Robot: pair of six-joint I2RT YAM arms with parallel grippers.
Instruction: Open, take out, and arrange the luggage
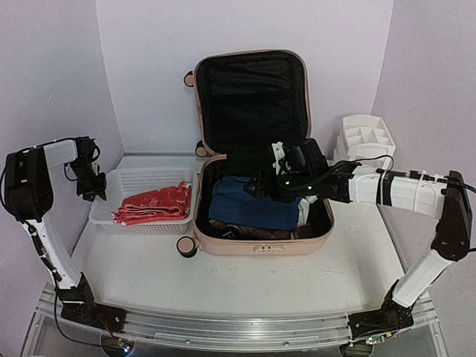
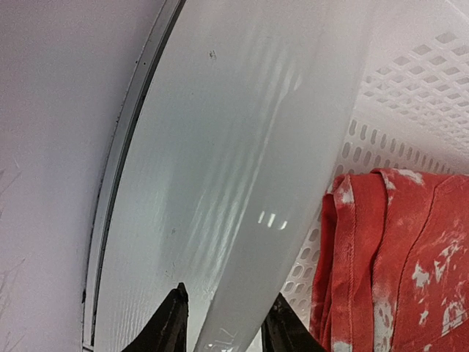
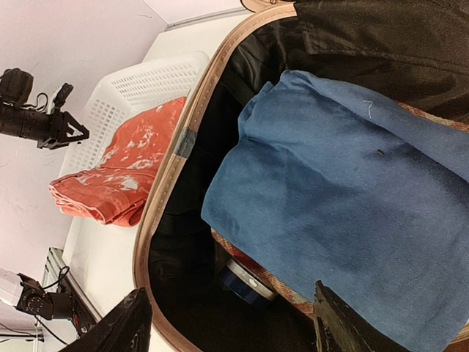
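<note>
The peach-pink luggage (image 1: 223,244) lies open mid-table, its black-lined lid (image 1: 253,93) standing upright at the back. In its base lies a folded blue cloth (image 1: 253,204) (image 3: 344,183), and under that a plaid cloth and a round blue-and-white object (image 3: 249,282). Over the base hovers my right gripper (image 1: 269,186) (image 3: 238,326), open above the blue cloth's near edge and holding nothing. My left gripper (image 1: 93,190) (image 2: 227,326) is at the far left, its fingers closed in on the left rim of the white mesh basket (image 2: 278,169).
The white mesh basket (image 1: 141,178) (image 3: 139,88) stands left of the luggage with a folded red patterned cloth (image 1: 156,204) (image 2: 396,271) (image 3: 117,176) in it. A white drawer organizer (image 1: 367,137) stands at the back right. Walls close in on three sides.
</note>
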